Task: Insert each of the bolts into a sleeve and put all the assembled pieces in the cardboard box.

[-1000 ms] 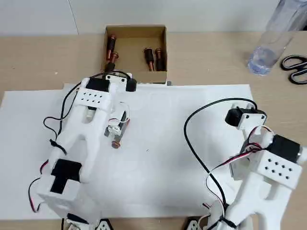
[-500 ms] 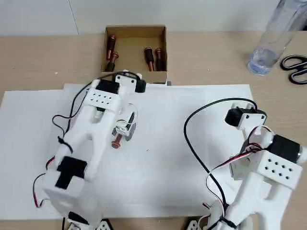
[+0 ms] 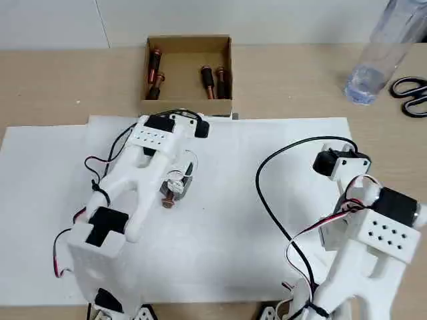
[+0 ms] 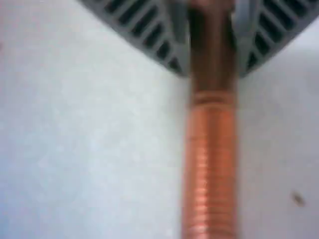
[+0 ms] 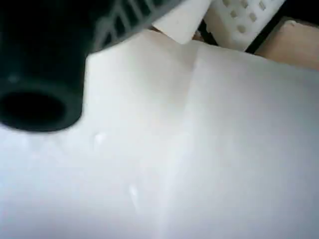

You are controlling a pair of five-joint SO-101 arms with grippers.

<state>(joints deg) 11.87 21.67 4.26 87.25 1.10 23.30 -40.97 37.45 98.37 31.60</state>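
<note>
The left gripper is pressed together on a copper bolt. Its two grey ribbed fingers clamp the darker upper part of the bolt, and the threaded shaft sticks out free beyond the tips. In the high view this gripper hangs over the white paper, a little left of its middle, and the bolt points out of it toward the near side of the table. Whether the bolt touches the paper cannot be told.

The right gripper pinches a black sleeve, whose open round end faces the wrist camera, above the paper. In the high view the right arm stands at the right edge of the paper, well apart from the left arm.

The box sits beyond the far edge of the paper, near the left arm's wrist. Four assembled pieces lie in it: two by the left wall and two close together toward the right wall.

At the far right of the table stand a clear bottle and, just beside it, black scissors
</note>
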